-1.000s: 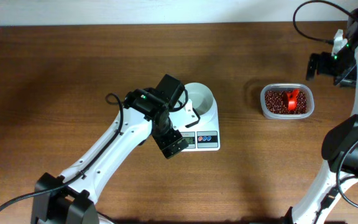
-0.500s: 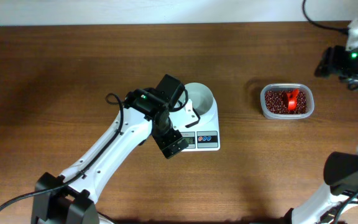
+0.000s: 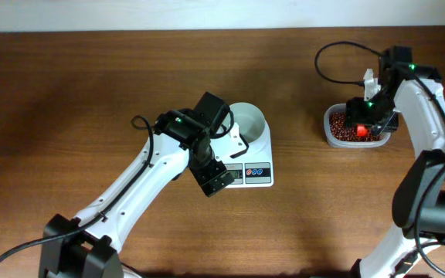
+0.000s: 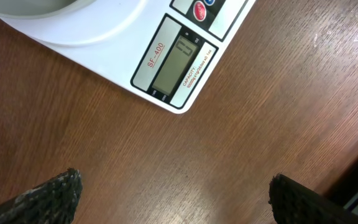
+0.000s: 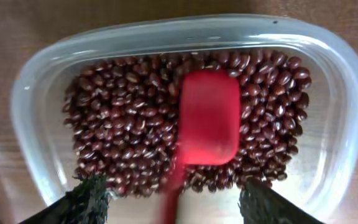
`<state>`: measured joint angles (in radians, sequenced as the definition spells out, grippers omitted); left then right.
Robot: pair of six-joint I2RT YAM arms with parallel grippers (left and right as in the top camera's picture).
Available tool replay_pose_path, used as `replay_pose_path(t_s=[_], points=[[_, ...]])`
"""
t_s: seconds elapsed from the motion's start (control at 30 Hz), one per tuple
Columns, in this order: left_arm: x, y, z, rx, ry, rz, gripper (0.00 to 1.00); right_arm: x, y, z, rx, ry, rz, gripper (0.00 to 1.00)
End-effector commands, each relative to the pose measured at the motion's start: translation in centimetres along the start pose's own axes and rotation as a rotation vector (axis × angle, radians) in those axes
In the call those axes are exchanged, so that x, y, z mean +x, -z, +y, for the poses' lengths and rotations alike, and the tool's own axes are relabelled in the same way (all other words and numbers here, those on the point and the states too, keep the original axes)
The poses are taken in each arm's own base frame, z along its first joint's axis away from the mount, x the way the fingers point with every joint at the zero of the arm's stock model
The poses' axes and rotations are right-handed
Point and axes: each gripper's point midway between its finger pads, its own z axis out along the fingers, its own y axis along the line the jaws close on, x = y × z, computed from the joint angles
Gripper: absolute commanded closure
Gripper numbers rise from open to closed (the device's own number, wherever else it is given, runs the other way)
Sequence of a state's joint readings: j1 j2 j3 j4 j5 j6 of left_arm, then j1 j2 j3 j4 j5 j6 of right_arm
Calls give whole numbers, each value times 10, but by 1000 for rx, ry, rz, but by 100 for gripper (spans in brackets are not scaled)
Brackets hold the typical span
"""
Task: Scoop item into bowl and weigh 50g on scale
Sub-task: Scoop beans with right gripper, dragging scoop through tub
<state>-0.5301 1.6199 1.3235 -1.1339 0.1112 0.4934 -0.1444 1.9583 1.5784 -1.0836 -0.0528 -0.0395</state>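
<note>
**Right end effector over the tub, left waiting by the scale**

You have the right end effector down over the clear plastic tub at the right of the desk. Its fingers stand apart, one on each side of the red scoop, and neither touches it in the wrist view. The scoop's handle runs up between them as a blur. The scoop head lies face down on the beans, which cover the bottom of the tub.

Your left end effector is wide open and holds nothing. It hangs over bare desk just in front of the scale, with the display in plain view of its camera; you cannot read the digits from here.

The white bowl sits on the scale's platform, behind the display and buttons and well apart from the tub.
</note>
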Motion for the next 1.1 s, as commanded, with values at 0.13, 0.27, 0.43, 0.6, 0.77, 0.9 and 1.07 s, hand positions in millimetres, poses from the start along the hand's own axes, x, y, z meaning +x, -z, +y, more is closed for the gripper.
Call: replay_pose_path(t_s=[0.13,0.27,0.43,0.6,0.77,0.9,1.07], points=[[3,-4,2,3,-1,15,1,-14,2,-15,86,11,-65,44],[3,-4,2,3,-1,15,1,-25,22,-23,120,0,-97,63],[3,-4,2,3,-1,15,1,-23,27,-23,122,1,-83,56],[3,-4,2,3,-1,15,1,-21,25,-8,35,3,-76,48],[3,-4,2,3,-1,15,1,-25,26,-21,32,-29,-96,30],[3,-4,2,3,-1,15,1,-24,28,-26,7,-51,-93,22],[3,-4,2,3,-1,15,1,-29,59,-26,10,-57,-104,21]])
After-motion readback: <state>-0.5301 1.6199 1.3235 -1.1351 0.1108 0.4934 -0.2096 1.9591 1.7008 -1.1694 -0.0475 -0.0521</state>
